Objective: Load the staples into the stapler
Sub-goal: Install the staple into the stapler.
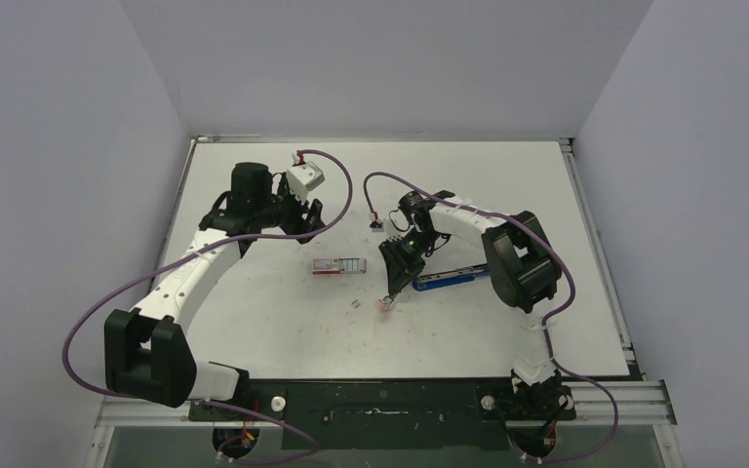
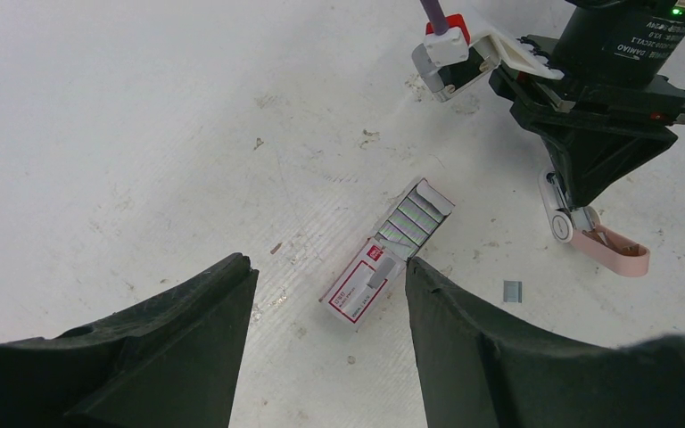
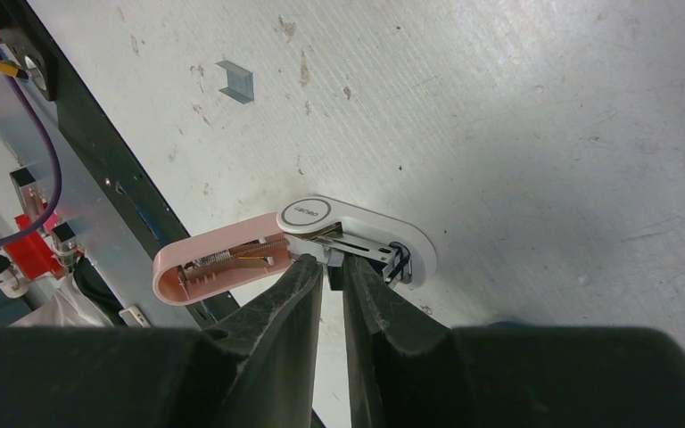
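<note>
The stapler (image 3: 321, 223) is a small pink-and-white one, swung open on the table, its pink lid showing a spring and its white base a metal channel. My right gripper (image 3: 333, 264) has its tips against the hinge end, jaws a narrow slit apart with table showing between them. From above, the right gripper (image 1: 391, 289) points down at the stapler (image 1: 385, 303). The staples' red-and-white box (image 2: 363, 283) lies with its tray slid out, showing silvery strips (image 2: 415, 214). My left gripper (image 2: 330, 264) hangs open above the box, holding nothing.
A loose staple strip (image 3: 236, 80) lies on the white table (image 1: 254, 322) between box and stapler. A long blue-and-black tool (image 1: 449, 280) lies just right of the right gripper. The black front rail (image 3: 98, 152) runs some way in front of the stapler.
</note>
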Robot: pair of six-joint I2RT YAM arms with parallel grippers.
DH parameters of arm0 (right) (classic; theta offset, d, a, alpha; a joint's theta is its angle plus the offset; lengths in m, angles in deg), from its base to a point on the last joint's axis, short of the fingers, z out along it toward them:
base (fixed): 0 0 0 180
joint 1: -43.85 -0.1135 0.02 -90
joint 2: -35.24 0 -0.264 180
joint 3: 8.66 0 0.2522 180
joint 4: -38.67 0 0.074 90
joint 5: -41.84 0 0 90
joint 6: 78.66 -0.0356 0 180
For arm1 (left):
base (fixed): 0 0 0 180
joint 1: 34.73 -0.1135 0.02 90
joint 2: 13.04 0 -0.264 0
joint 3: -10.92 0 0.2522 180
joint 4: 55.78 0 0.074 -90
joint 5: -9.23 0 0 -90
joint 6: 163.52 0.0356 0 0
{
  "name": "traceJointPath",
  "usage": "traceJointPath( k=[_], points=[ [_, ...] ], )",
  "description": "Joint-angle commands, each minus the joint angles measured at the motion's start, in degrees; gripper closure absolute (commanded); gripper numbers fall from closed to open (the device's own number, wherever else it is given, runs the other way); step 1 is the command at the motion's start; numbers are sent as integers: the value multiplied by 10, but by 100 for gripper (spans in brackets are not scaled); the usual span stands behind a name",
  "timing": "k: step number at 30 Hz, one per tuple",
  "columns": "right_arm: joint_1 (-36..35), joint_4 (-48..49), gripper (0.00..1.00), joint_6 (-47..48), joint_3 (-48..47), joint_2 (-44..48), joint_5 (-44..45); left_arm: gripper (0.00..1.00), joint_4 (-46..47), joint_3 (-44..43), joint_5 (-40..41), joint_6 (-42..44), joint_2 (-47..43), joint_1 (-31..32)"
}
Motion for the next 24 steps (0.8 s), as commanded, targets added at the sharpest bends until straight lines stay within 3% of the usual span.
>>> traceJointPath(
  k=[1, 24],
  points=[
    [-5, 1, 82, 13, -17, 33, 35, 40, 24, -3, -16, -7, -19, -4],
    [-8, -2, 81, 24, -33, 46, 56, 40, 23, -6, -19, -9, -19, -5]
  ],
)
